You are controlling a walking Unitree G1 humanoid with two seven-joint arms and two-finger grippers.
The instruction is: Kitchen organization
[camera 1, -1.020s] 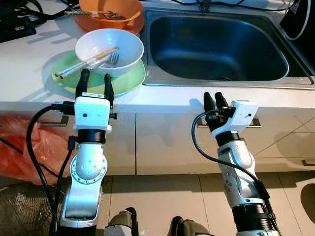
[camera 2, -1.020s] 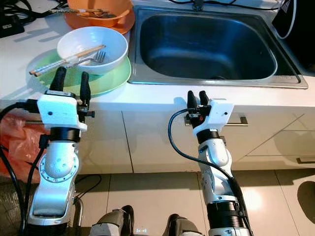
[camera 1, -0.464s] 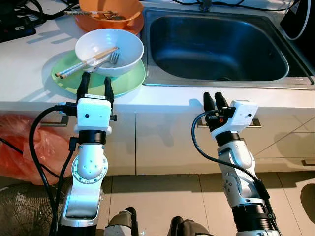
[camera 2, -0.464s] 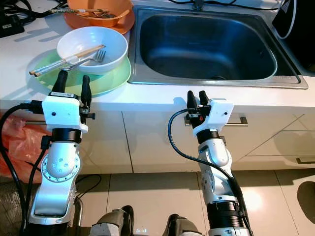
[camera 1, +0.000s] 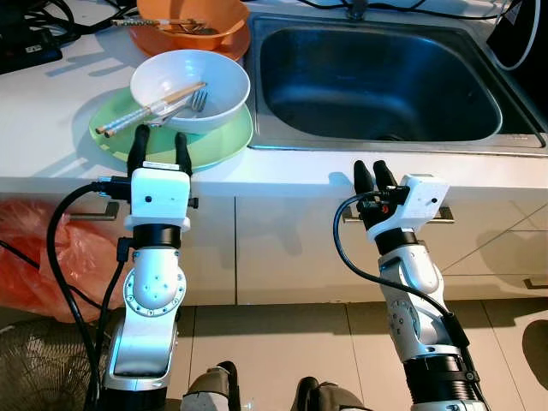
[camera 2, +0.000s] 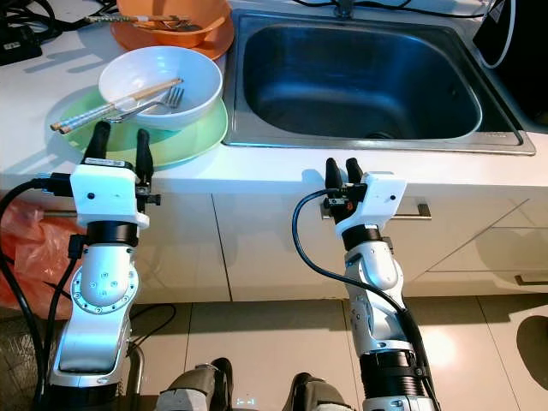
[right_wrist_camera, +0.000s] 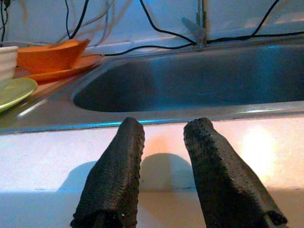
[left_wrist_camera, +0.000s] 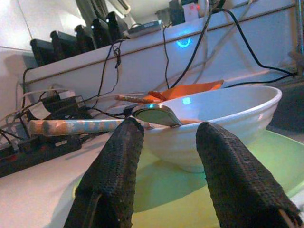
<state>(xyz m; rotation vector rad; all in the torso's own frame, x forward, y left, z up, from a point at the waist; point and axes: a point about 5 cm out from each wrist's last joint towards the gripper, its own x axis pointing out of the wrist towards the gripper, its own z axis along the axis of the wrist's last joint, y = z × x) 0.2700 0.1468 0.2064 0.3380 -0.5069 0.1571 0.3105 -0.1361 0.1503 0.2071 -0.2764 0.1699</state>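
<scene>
A white bowl (camera 1: pixel 190 88) holding chopsticks (camera 1: pixel 150 109) and a fork (camera 1: pixel 190 104) sits on a green plate (camera 1: pixel 221 139) on the white counter. Behind it an orange bowl (camera 1: pixel 193 23) rests on an orange plate. My left gripper (camera 1: pixel 158 143) is open, its fingertips over the green plate's near edge, just short of the white bowl (left_wrist_camera: pixel 218 121). My right gripper (camera 1: pixel 372 175) is held at the counter's front edge, before the steel sink (camera 1: pixel 377 81); its fingers (right_wrist_camera: pixel 116 171) stand a little apart with nothing between them.
Black cables and a power strip (camera 1: pixel 26 47) lie at the counter's back left. An orange plastic bag (camera 1: pixel 34 248) hangs below the counter on the left. Cabinet fronts with a handle (camera 1: pixel 445 214) face me, above a tiled floor.
My left gripper has barely moved, its fingertips still over the green plate's edge. The right arm has not moved.
</scene>
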